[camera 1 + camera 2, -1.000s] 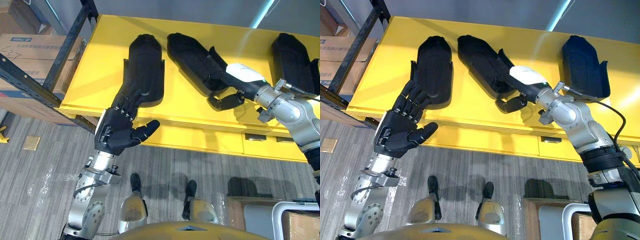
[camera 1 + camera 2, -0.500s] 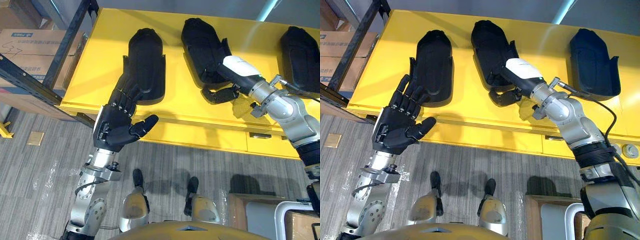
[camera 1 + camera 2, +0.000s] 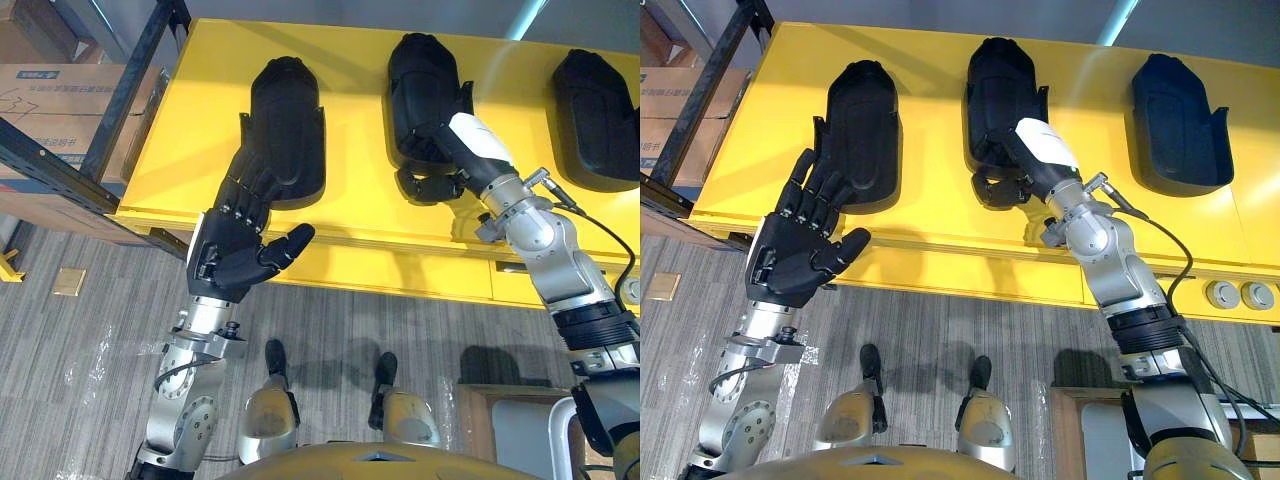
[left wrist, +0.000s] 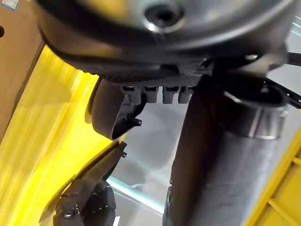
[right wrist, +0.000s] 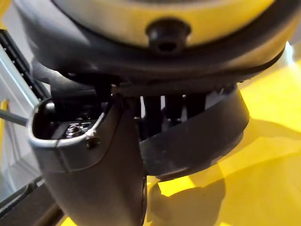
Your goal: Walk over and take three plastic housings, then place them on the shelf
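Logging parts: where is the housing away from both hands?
The spare housing lies far right on the yellow table in the eye views, beyond the middle housing at the right hand.

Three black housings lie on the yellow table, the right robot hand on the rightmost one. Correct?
No: the right robot hand is on the middle housing, not the rightmost housing, as the right eye view shows. The rest holds.
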You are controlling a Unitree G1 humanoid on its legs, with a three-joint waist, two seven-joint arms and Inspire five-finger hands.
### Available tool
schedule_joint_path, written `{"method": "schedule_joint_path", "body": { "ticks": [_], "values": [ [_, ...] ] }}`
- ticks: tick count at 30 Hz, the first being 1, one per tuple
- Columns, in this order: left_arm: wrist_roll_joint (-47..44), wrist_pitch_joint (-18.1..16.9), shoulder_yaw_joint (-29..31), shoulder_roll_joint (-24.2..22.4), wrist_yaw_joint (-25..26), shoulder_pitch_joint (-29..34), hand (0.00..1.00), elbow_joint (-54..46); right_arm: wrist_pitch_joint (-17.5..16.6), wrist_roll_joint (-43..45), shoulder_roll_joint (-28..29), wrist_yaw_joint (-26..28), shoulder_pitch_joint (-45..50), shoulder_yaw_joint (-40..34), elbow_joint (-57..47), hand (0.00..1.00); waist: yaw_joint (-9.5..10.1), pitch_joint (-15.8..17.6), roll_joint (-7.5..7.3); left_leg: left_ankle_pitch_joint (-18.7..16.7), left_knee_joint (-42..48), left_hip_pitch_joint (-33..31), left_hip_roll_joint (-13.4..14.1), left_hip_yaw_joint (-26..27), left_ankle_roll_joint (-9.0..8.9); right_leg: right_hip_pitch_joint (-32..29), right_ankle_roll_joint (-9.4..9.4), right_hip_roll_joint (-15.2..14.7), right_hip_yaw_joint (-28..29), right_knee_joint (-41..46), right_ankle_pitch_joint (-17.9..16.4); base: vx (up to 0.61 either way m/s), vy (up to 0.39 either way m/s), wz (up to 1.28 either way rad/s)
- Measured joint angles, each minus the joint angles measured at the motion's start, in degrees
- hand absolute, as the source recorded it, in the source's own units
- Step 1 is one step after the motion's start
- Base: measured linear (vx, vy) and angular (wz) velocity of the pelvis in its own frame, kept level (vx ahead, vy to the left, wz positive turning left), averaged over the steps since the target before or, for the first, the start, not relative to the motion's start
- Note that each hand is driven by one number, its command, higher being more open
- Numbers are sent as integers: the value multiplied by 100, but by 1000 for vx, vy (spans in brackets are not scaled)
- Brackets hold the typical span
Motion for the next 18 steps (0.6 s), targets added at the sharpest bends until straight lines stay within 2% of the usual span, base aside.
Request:
{"method": "schedule_joint_path", "body": {
  "ticks": [2, 7, 18],
  "values": [
    [1, 0, -11, -93, 70, 0, 100, 0, 168, -11, 139, -133, 23, -6, -45, 0, -3, 0, 0, 0, 0, 6, 0, 4, 0, 0, 0, -1, 5, 4, 0, 0, 0, 0],
    [0, 0, -83, -123, 111, 0, 100, -11, 331, -28, 302, -204, 25, -15, -90, 0, -11, -1, 1, 0, 1, 14, 0, 6, 1, 1, 0, -1, 11, 6, 0, 0, 0, 0],
    [1, 0, -185, -162, 148, 4, 100, -14, 278, -242, 320, -242, 24, 5, -76, 0, -17, -6, 9, 4, 0, 19, -3, -19, 5, 4, -4, -9, -1, 24, -3, 0, 0, 0]
  ]
}}
